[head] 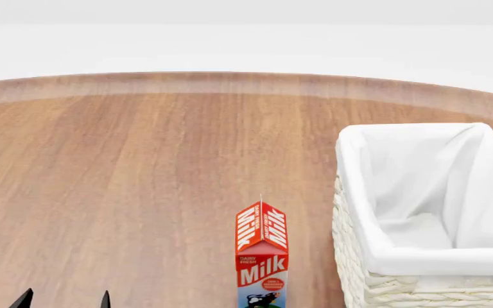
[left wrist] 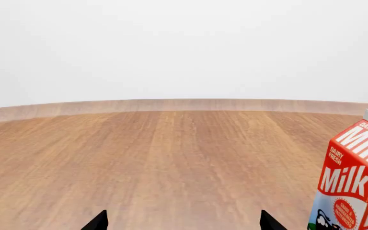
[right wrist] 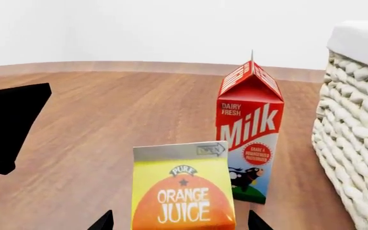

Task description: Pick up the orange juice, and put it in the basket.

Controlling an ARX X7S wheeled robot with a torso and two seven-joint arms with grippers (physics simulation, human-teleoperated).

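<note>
At the bottom centre of the right wrist view stands the juice (right wrist: 182,191), an upright yellow-and-orange carton, its long axis vertical and its printed face turned to the camera. It sits straight ahead of the right pincer (right wrist: 180,221), whose two dark fingertips show at the frame's lower edge, one either side of the carton. The tips are spread wider than the carton and do not appear to touch it, so the pincer is apart, lined up to close on the carton's sides. The juice does not show in the head view or the left wrist view.

Behind the juice, to its right in that frame, is the milk (right wrist: 249,132), also upright and apart from it. At the right edge rises the woven wall of the basket (right wrist: 356,124). In the head view the basket (head: 354,212) fills the lower right, its white liner open and nothing visible inside, with the milk (head: 261,256) just to its left.

The left pincer (head: 63,299) shows at the lower left of the head view, tips apart, over bare worktop (head: 144,167) and well away from the basket. The right arm is my pick as the nearer one for the grasp.

Count: one juice, one milk, one basket, two pincers.
</note>
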